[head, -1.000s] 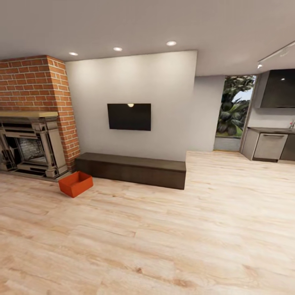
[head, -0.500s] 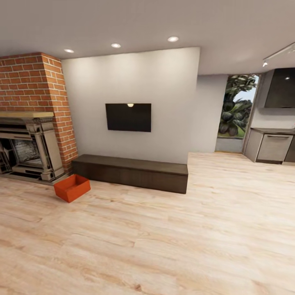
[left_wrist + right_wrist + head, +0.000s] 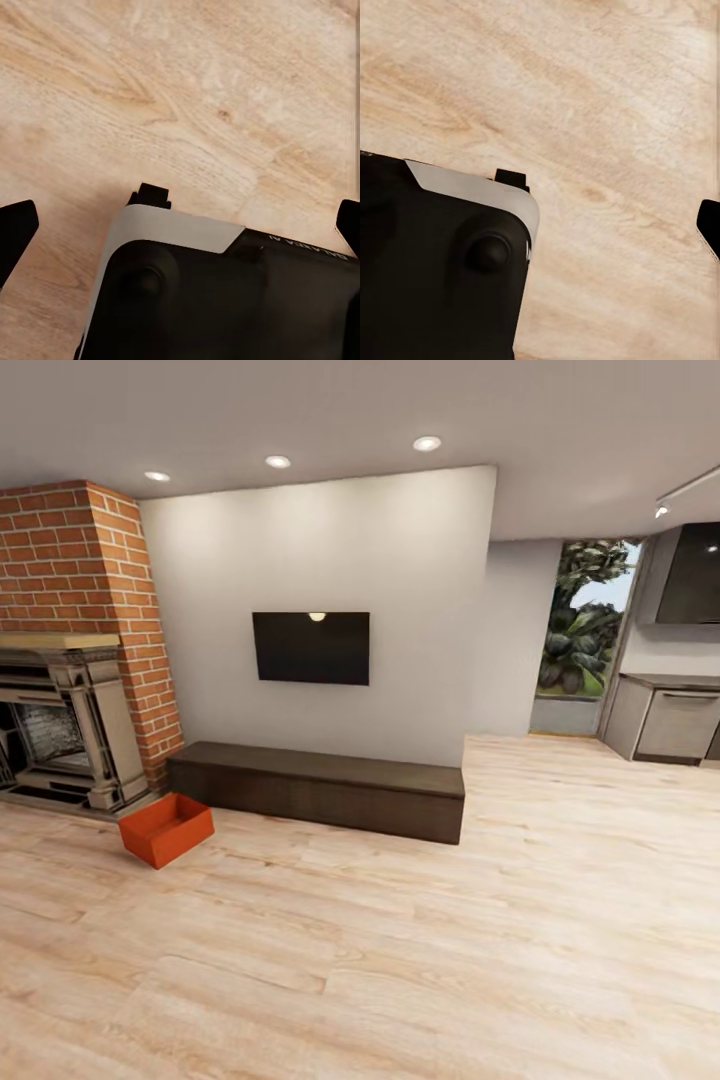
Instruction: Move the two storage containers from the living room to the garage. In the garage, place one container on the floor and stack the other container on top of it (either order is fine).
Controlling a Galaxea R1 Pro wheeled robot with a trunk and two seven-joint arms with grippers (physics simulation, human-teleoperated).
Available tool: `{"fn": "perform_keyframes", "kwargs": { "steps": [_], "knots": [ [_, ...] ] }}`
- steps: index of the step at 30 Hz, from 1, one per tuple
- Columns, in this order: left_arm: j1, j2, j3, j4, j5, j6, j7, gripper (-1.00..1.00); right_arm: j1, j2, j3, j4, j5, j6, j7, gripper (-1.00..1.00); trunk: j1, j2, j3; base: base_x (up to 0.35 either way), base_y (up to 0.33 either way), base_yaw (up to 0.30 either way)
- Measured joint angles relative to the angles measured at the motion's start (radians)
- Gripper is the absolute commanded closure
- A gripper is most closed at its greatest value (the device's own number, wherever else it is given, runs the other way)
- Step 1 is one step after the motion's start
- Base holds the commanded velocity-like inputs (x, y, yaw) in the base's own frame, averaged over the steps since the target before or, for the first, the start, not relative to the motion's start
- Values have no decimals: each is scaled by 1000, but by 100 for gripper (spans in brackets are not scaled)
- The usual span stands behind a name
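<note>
Head view shifted against the earlier frames: a camera move, not a bin move. Puts bin (image 3: pixel 165 828) lower and further left, cabinet (image 3: pixel 320 788) larger; judged as an approach under way, with nothing lifted yet.

Left to right: brick fireplace (image 3: pixel 60 720); bin on plank floor (image 3: pixel 400 960), just in front of the hearth corner, near the cabinet's left end, touching neither; long low cabinet against the wall; kitchen counter (image 3: pixel 670 710) far right.

Leaves wide bare floor ahead; tightest edges at hearth and cabinet end.

Left gripper (image 3: pixel 181 229): fingertips spread wide, holding nothing. Right gripper (image 3: pixel 544 225): one fingertip (image 3: pixel 709 225) visible, state impossible to tell.
</note>
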Motion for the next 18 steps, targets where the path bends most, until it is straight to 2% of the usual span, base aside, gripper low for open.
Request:
{"fn": "perform_keyframes", "kwargs": {
  "steps": [18],
  "knots": [
    [0,0,0,0,0,0,0,-100,0,0,0,0,0,0,-1,-100,0,0,0,324,0,0]
  ]
}}
